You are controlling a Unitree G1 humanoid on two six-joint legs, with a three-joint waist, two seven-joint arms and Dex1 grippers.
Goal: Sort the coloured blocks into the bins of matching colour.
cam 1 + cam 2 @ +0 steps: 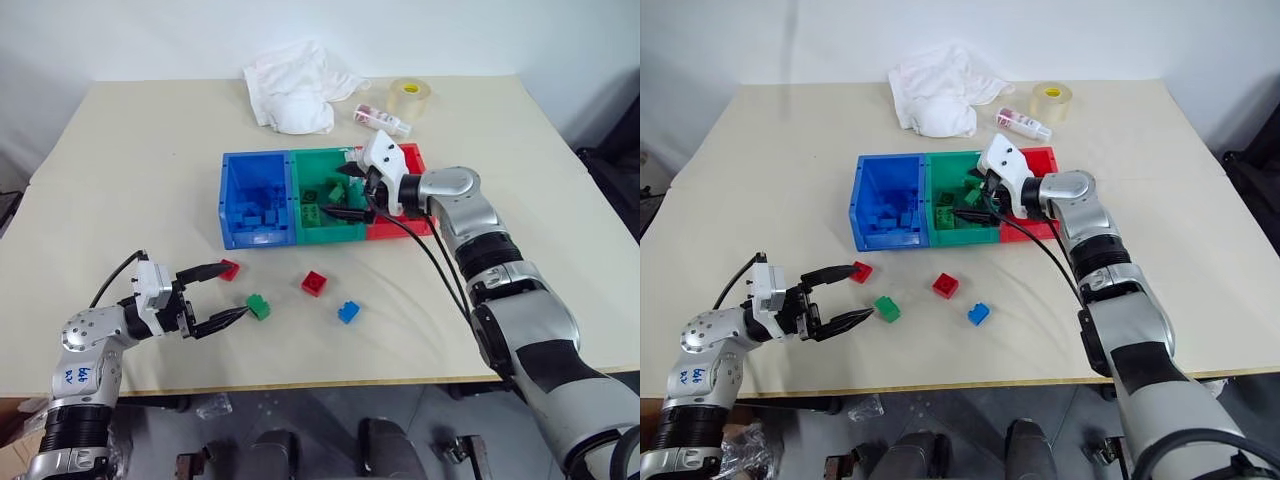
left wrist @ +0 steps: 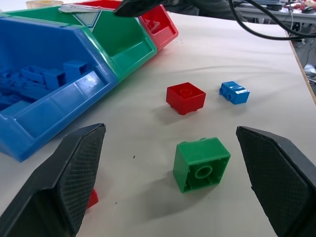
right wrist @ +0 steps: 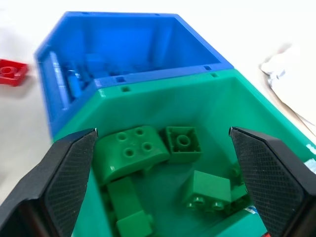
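The three joined bins stand mid-table: blue [image 1: 228,205], green [image 1: 300,165] and red [image 1: 418,158]. My right gripper [image 1: 340,192] hovers open over the green bin with nothing between its fingers; several green blocks [image 3: 131,150] lie in the bin below it. The blue bin holds several blue blocks [image 1: 262,212]. My left gripper [image 1: 228,292] is open low over the table, its fingertips just short of a loose green block [image 2: 201,163]. A small red block [image 1: 229,269] lies by its far finger. Another red block [image 1: 314,283] and a blue block [image 1: 348,311] lie loose to the right.
A white cloth [image 1: 295,90], a small clear bottle [image 1: 381,120] and a clear tape roll [image 1: 410,98] lie behind the bins. A black cable hangs along my right forearm [image 1: 440,265]. The table's front edge [image 1: 330,375] runs in front of the loose blocks.
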